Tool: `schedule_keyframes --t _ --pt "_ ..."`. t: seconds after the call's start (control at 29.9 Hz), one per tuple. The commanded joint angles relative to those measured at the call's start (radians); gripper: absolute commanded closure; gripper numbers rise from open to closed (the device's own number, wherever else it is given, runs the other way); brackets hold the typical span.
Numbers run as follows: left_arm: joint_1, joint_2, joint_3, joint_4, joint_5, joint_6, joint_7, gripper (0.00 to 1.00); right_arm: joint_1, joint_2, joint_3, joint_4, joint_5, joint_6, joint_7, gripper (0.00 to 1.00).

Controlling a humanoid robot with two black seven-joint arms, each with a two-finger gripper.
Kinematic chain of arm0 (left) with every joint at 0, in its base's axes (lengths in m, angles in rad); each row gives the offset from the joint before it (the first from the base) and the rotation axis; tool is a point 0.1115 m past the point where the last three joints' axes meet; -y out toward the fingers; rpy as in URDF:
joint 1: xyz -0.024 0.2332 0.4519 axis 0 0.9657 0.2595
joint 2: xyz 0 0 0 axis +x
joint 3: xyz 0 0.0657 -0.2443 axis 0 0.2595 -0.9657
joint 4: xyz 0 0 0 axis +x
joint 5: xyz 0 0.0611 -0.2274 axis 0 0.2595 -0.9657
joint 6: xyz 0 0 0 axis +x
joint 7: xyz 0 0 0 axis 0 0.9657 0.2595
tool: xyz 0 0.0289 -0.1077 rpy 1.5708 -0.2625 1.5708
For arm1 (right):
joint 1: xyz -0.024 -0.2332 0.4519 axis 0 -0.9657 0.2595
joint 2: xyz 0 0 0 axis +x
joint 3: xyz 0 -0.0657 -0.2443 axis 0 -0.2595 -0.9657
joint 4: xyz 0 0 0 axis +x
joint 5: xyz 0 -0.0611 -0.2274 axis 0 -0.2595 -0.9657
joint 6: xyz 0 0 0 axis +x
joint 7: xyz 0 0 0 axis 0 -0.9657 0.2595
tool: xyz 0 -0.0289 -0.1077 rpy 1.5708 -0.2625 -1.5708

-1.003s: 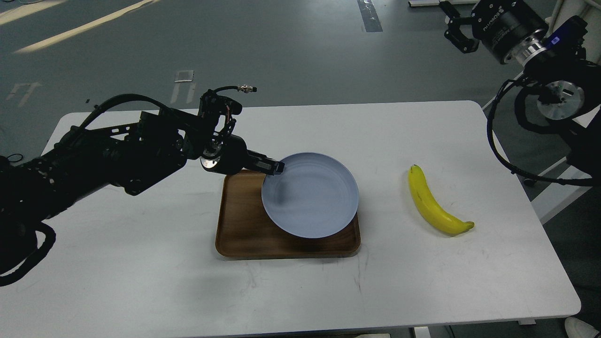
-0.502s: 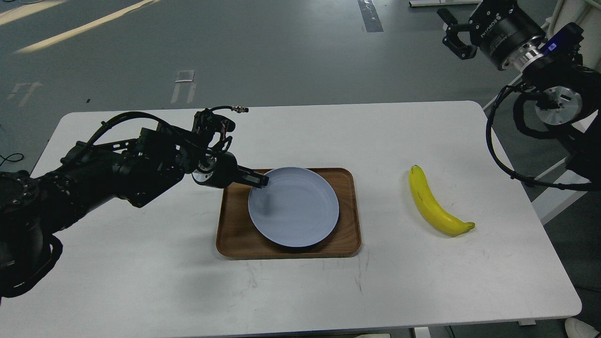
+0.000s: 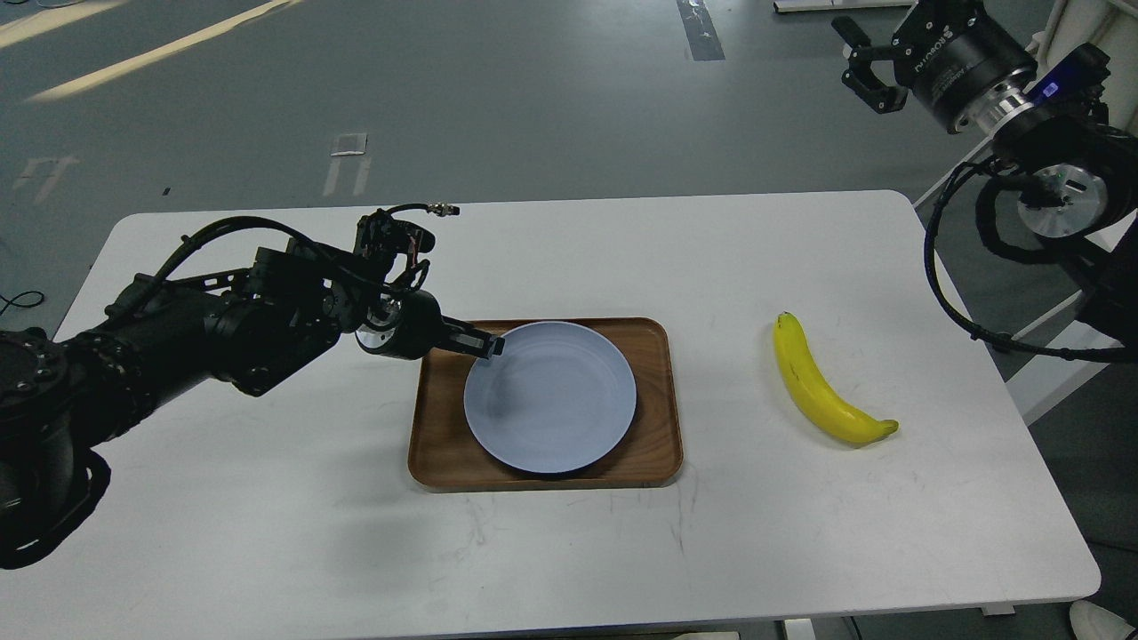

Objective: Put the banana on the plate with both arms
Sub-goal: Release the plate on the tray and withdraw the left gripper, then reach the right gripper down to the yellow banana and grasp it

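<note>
The pale blue-grey plate lies flat inside the brown wooden tray at the table's middle. My left gripper reaches in from the left and is shut on the plate's upper-left rim. The yellow banana lies on the white table to the right of the tray, stem end far, apart from both grippers. My right gripper hangs high at the upper right, beyond the table's far right corner, its two fingers spread and empty.
The white table has bare surface in front of and to the left of the tray. The right arm's cable loop hangs past the table's right edge. Grey floor lies beyond the far edge.
My left gripper has lowered the plate from a tilted, raised position down and left until it lies flat in the tray. The right gripper shifted only slightly. The banana has not moved.
</note>
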Motion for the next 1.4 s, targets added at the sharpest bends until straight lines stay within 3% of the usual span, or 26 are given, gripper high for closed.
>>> schedule_keyframes --t 0.0,0.13,0.4,0.53,0.74,0.84,1.0,1.17,1.37 --pt "-0.032 0.065 -0.015 -0.009 -0.067 0.000 0.000 0.02 0.002 -0.031 0.000 0.007 0.000 0.000 -0.001 0.00" --pt "-0.110 0.130 -0.021 -0.011 -0.390 0.000 0.000 0.02 0.000 -0.092 0.000 0.043 0.000 0.000 -0.001 0.00" --pt "-0.086 0.307 -0.091 -0.018 -1.083 0.000 0.000 0.02 -0.063 -0.215 -0.001 0.155 -0.037 0.000 0.004 0.00" --pt "-0.038 0.335 -0.174 -0.017 -1.141 0.000 0.000 0.02 -0.123 -0.242 -0.001 0.178 -0.142 0.000 0.007 0.00" --pt "0.132 0.387 -0.409 -0.012 -1.169 0.000 0.000 0.02 -0.160 -0.287 -0.003 0.227 -0.434 0.000 0.008 0.00" --pt "0.189 0.390 -0.514 -0.012 -1.180 0.000 0.000 0.02 -0.144 -0.347 -0.017 0.313 -0.706 0.000 0.008 0.00" --pt "0.192 0.388 -0.535 -0.012 -1.180 0.000 0.000 0.02 -0.100 -0.388 -0.037 0.382 -1.113 0.000 0.008 0.00" --pt "0.185 0.384 -0.536 -0.012 -1.180 0.000 0.000 0.02 -0.008 -0.321 -0.197 0.396 -1.458 0.000 0.010 0.00" --pt "0.185 0.388 -0.535 -0.014 -1.178 0.000 0.000 0.02 0.121 -0.175 -0.467 0.364 -1.568 0.000 0.010 0.00"
